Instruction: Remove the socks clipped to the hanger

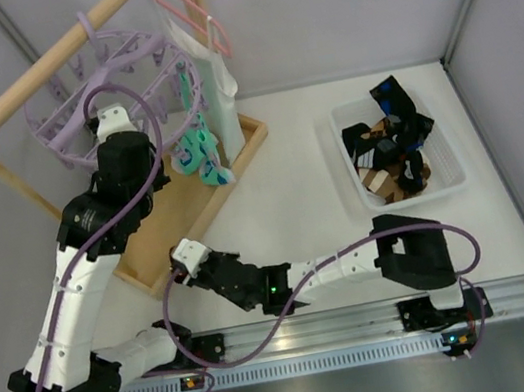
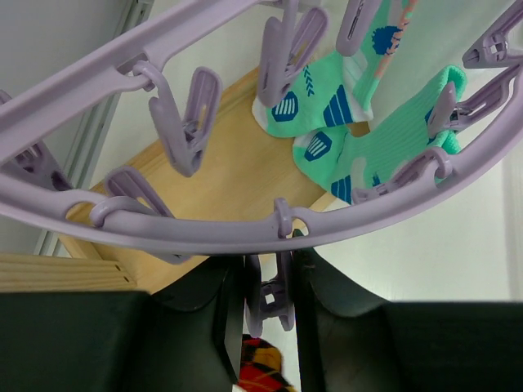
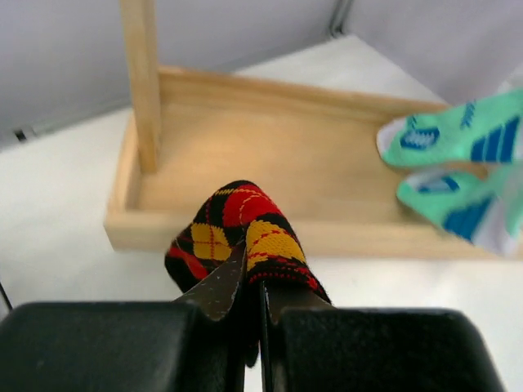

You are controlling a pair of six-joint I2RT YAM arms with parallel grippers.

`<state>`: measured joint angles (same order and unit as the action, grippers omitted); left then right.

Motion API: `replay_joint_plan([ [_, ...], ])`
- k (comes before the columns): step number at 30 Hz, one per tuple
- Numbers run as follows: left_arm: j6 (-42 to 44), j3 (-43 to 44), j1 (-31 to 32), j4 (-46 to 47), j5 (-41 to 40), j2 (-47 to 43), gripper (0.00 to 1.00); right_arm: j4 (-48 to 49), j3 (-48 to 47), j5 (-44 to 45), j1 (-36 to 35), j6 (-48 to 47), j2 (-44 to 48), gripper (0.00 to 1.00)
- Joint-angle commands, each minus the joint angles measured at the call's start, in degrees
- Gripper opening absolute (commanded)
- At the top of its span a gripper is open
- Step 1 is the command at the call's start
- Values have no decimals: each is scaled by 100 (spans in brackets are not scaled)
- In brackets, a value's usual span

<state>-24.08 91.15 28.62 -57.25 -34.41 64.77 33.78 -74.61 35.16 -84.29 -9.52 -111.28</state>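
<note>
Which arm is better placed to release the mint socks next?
Left. The left claw grips a clip on the hanger beside the mint socks; the right claw is down low, holding the plaid sock.

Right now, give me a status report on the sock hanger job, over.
Left claw shut on a clip of the hanger. Right claw shut on the plaid sock under it. Mint socks clipped on; nothing in the way.

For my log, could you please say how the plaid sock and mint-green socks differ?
The plaid sock is red, yellow and black; the mint-green socks bear blue marks. The plaid sock is in the right gripper; the mint-green socks hang clipped to the hanger. Both are patterned.
</note>
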Motion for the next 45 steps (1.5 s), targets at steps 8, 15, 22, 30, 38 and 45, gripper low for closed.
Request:
replay_joint_plan([
  [8, 87, -361, 21, 241, 101, -745, 51, -1510, 2126, 607, 569, 1423, 3031, 0],
  [15, 386, -1213, 29, 486, 935, -1897, 97, -4430, 1881, 563, 2555, 1752, 4982, 0],
  [22, 71, -2688, 21, 925, 1482, -3452, 98, -5039, 907, -384, 5613, 1224, 5039, 0],
  [30, -97, -3911, 29, 1340, 1622, -4368, 98, -5065, -343, -1002, 7470, 855, 2634, 0],
  [38, -97, -3947, 21, 1384, 1631, -4570, 98, -5109, -45, -1817, 7981, 1548, 734, 0],
  [45, -124, -3991, 29, 1392, 1596, -4693, 98, -5225, 85, -2591, 8376, 2366, -78, 0],
])
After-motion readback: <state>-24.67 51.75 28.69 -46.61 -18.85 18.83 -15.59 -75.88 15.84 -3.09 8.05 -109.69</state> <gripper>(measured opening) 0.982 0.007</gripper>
